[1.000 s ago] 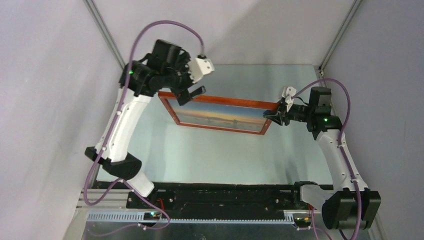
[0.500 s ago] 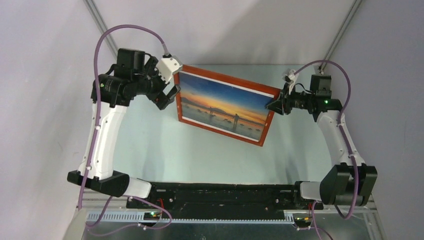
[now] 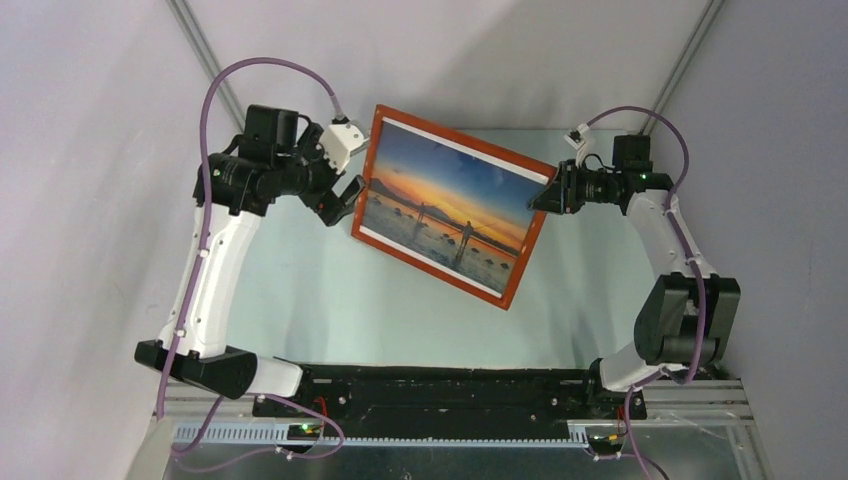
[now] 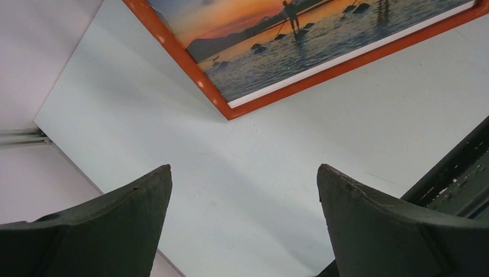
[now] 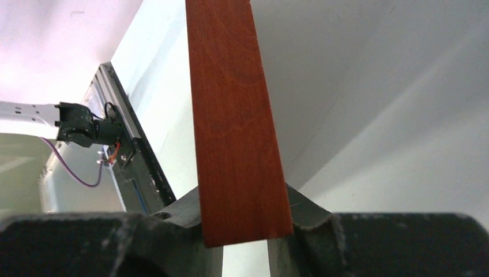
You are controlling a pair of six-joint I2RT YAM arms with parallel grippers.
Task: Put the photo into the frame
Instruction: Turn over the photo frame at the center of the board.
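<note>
The orange-brown wooden frame (image 3: 516, 260) is lifted off the table and tilted towards the camera, with the sunset photo (image 3: 445, 205) showing inside it. My right gripper (image 3: 547, 198) is shut on the frame's right edge; in the right wrist view the wood (image 5: 235, 115) runs up from between the fingers. My left gripper (image 3: 345, 197) is open and empty just left of the frame's left edge, not touching it. The left wrist view shows the frame's lower corner (image 4: 230, 111) and the photo (image 4: 288, 46) above the open fingers (image 4: 127, 219).
The pale table (image 3: 330, 300) lies below the frame. Grey enclosure walls stand on both sides and behind. The black rail (image 3: 440, 395) with the arm bases runs along the near edge.
The right gripper has lowered and tipped the frame so its face shows more fully. The left gripper has drawn slightly left.
</note>
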